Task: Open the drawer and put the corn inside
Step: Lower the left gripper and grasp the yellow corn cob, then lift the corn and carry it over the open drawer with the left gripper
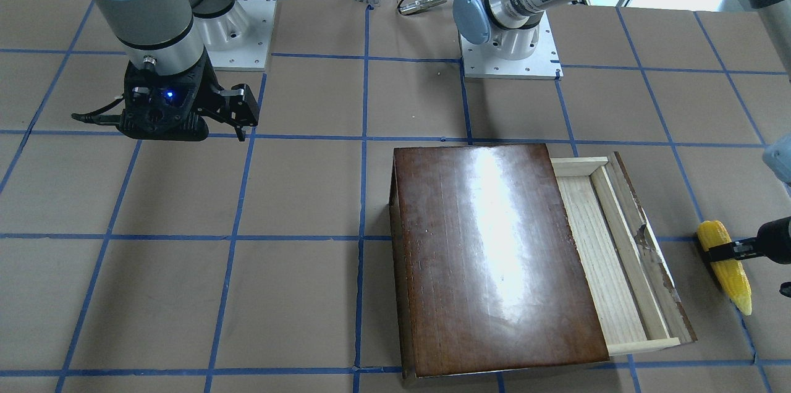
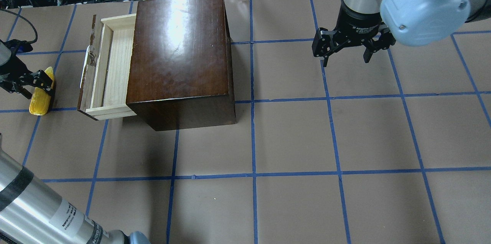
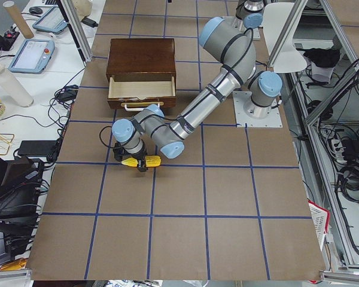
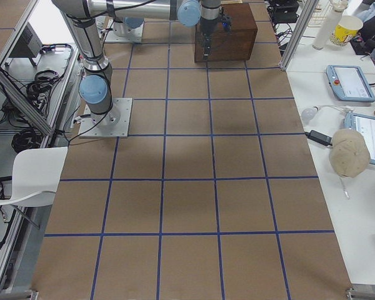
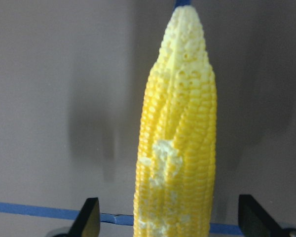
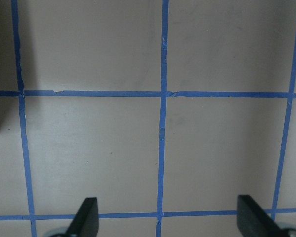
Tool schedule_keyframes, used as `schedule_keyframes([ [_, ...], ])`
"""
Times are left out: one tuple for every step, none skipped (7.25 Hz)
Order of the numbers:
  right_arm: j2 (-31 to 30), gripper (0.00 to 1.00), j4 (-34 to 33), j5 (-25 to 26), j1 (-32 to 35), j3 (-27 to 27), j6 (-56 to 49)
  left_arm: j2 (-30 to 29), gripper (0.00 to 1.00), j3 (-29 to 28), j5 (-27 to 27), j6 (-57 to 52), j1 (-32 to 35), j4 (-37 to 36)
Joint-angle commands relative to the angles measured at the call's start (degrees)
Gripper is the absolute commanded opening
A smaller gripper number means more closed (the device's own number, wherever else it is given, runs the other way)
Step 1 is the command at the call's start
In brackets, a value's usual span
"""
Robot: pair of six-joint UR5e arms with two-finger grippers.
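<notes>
Presently noted corn [image 2: 39, 100] on table [image 2: 307, 140] at left edge of overhead view, near pulled-out drawer [image 2: 115, 63], straddled by left gripper [image 5: 170, 217], jaws spread clear of it. Noted right gripper [image 2: 345, 60] upper right, jaws spread, empty.

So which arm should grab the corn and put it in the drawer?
The left. Its open gripper straddles the corn, which lies just beside the open drawer. The right gripper hangs well away, on the far side of the box.
</notes>
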State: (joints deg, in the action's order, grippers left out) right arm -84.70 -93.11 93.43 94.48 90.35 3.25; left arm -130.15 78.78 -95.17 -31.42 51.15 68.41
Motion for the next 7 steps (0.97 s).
schedule_keyframes([
  [0.0, 1.0, 0.0, 0.0, 0.0, 0.0, 0.0, 0.0, 0.0, -0.1, 0.2, 1.3, 0.0, 0.1],
  [0.1, 1.0, 0.0, 0.0, 0.0, 0.0, 0.0, 0.7, 0.0, -0.2, 0.2, 1.2, 0.0, 0.2],
  [0.1, 1.0, 0.0, 0.0, 0.0, 0.0, 0.0, 1.7, 0.0, -0.8, 0.1, 1.2, 0.2, 0.6],
  [0.0, 1.0, 0.0, 0.0, 0.0, 0.0, 0.0, 2.1, 0.0, -1.5, 0.2, 0.3, 0.4, 0.9],
  [0.0, 1.0, 0.0, 0.0, 0.0, 0.0, 0.0, 3.0, 0.0, -2.5, 0.2, -0.3, 1.0, 2.2],
  [0.1, 1.0, 0.0, 0.0, 0.0, 0.0, 0.0, 4.5, 0.0, -4.5, 0.2, -0.4, 1.9, 6.3],
  [0.1, 1.0, 0.0, 0.0, 0.0, 0.0, 0.0, 6.0, 0.0, -7.7, 0.2, -0.3, 4.0, 11.9],
])
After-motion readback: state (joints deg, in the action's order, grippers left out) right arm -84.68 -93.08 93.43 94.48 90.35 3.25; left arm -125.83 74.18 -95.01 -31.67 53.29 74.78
